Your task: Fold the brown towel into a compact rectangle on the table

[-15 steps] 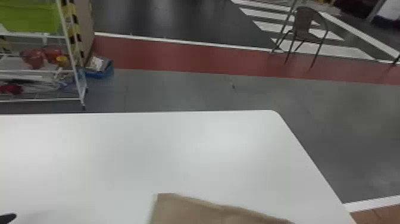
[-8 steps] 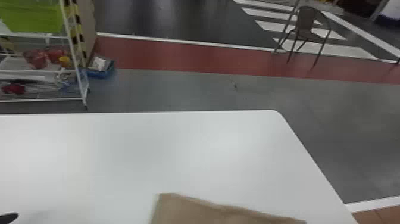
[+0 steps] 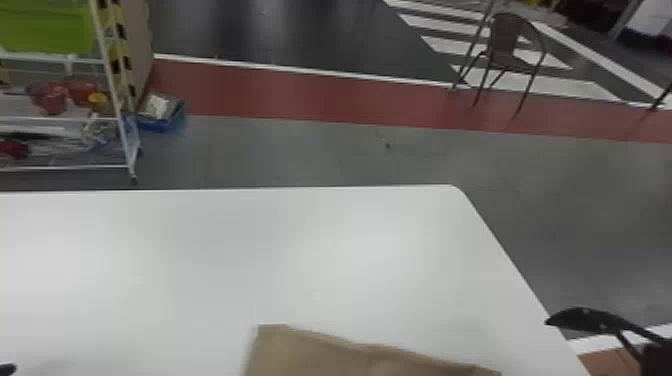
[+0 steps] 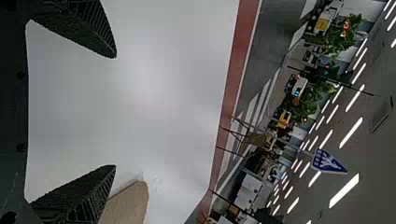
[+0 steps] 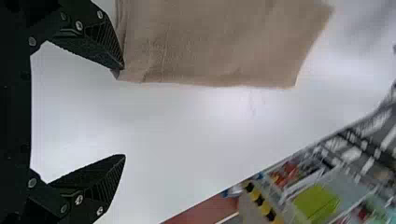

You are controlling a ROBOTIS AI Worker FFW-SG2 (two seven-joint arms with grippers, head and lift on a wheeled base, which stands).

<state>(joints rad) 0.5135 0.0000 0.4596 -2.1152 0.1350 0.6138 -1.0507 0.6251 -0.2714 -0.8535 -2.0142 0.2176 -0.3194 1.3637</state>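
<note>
At the head view's lower left corner a black fingertip of my left gripper (image 3: 7, 369) pokes in, left of the brown towel (image 3: 350, 355) on the white table. My right gripper (image 3: 575, 320) is at the lower right, beyond the towel's right end. In the left wrist view my left gripper (image 4: 116, 112) is wide open, with part of the towel (image 4: 128, 203) beside one finger. The right wrist view has my right gripper (image 5: 124, 112) open, one fingertip at a corner of the towel (image 5: 219, 42) and bare tabletop between its fingers.
The white table (image 3: 225, 260) has its rounded far corner right of centre. Past its far edge stand a white wire shelf (image 3: 112, 90) holding a green bin (image 3: 47, 27), and a blue tray (image 3: 162, 117) on the floor. A brown chair (image 3: 510, 47) is farther back on the right.
My right gripper has come into the head view at the lower right. The towel's visible edge is about where it was a second ago. The left fingertip has barely shifted.
</note>
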